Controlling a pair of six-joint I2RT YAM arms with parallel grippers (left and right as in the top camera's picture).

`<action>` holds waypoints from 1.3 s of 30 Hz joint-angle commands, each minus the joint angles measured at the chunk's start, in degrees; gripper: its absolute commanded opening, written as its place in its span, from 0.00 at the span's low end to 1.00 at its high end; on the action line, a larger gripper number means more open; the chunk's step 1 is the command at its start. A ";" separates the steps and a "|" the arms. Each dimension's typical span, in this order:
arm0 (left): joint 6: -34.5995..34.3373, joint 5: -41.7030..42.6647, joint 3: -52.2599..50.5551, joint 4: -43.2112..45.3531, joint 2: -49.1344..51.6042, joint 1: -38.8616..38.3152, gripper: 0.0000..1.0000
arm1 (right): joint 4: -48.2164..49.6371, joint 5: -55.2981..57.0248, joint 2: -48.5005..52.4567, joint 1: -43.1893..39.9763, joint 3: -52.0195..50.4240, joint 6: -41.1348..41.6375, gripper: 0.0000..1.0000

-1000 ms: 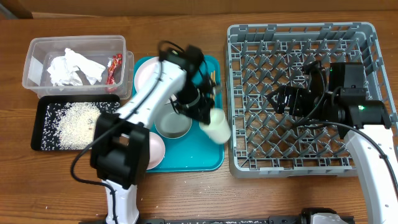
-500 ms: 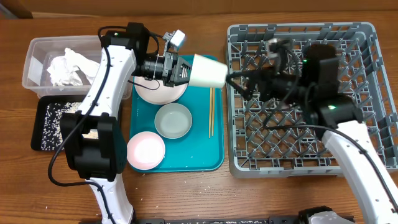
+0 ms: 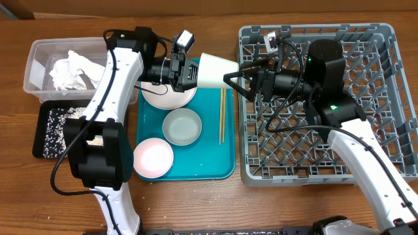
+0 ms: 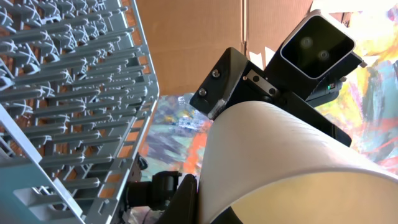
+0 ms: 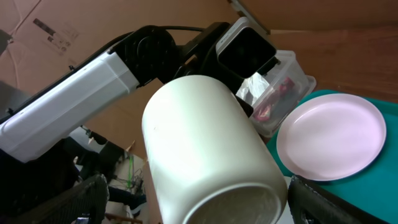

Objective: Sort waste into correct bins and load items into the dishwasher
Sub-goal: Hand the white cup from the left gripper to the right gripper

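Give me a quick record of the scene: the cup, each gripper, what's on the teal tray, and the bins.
cup: white, held sideways in the air above the teal tray
left gripper: shut on the cup
right gripper: open, at the cup's base
on tray: bowl, pink plate, chopsticks
bins: napkins in clear tub, rice in black tray

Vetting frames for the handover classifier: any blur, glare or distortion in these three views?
Overhead: sharp, evenly lit, soft shadows, no glare on the cup. Left wrist: the cup looms close and slightly soft, the rack is fairly crisp, and the background is out of focus. Right wrist: the cup fills the frame with a wide-angle bulge, the plate is readable, and the bottom corners are dark and blurred.
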 commanded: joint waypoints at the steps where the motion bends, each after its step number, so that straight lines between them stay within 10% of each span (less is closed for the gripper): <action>1: 1.51 1.88 1.07 -0.83 -0.13 -0.02 0.04 | 0.59 -1.36 0.13 0.09 1.05 0.31 0.93; 23: 2.67 2.25 1.07 -5.81 -0.15 -2.45 0.04 | 1.29 -1.55 2.60 1.42 1.05 0.11 0.92; 30: 3.02 2.21 1.07 -5.68 -0.15 -2.73 0.04 | 1.31 -1.57 2.64 1.42 1.05 0.11 0.61; 39: 2.99 2.05 1.07 -4.59 -0.15 -2.60 0.13 | 1.29 -1.55 2.64 1.42 1.05 0.11 0.51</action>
